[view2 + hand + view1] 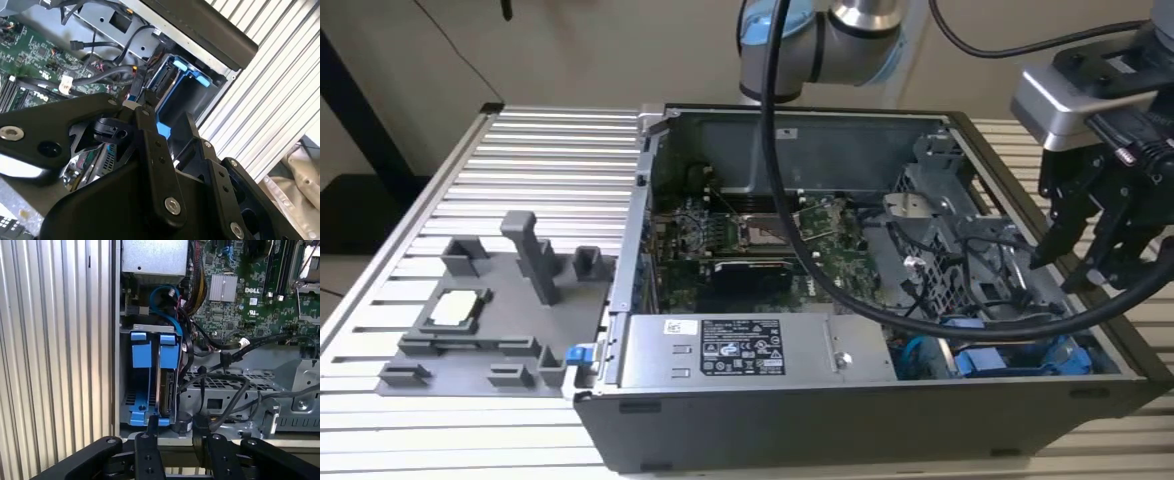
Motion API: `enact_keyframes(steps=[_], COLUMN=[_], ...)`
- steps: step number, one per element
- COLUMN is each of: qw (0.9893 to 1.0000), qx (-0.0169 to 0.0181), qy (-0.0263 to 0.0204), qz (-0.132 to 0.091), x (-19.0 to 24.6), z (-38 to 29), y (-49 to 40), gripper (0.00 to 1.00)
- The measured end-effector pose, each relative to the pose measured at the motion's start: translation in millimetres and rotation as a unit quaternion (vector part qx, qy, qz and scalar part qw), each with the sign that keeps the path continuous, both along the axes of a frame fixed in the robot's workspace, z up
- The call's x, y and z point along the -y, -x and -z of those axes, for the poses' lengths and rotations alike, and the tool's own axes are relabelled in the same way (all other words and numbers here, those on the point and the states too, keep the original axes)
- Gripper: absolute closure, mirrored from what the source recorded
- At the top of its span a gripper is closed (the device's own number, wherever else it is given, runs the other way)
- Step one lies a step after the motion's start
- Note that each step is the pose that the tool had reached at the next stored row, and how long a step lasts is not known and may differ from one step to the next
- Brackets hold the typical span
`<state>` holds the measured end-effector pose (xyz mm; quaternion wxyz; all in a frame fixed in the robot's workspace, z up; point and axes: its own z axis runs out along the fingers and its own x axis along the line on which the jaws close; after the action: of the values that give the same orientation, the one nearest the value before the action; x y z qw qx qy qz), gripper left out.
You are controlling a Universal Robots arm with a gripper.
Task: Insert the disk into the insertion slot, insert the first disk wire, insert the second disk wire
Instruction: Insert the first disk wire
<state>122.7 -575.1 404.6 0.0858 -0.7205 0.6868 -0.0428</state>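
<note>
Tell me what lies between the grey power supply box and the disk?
In the first wrist view, a looped blue cable lies between the grey power supply box and the disk, with black wires beside it.

Bright blue frames the disk [168, 357]; the board [235, 315] is green, the ribbed table [50, 340] silver.

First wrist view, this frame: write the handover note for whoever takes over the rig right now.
Gripper: open, nothing held, poised over the insertion slot.
Disk: sitting in that slot, beside a second blue carrier.
Done: disk insertion, apparently.
Left: wiring not confirmed; black cables run beside the disk, but whether any is plugged in cannot be told.
</note>
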Motion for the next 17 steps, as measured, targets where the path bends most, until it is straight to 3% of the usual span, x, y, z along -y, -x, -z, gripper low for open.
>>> enact_keyframes(steps=[6, 17], qw=[1.0000, 1.0000], qx=[0.0000, 0.0012], qy=[0.0000, -0.0014], qz=[-0.002, -0.003], x=[-5.3, -17.6], z=[2.1, 7.7], y=[-4.7, -5.1], gripper=[0.59, 0.59])
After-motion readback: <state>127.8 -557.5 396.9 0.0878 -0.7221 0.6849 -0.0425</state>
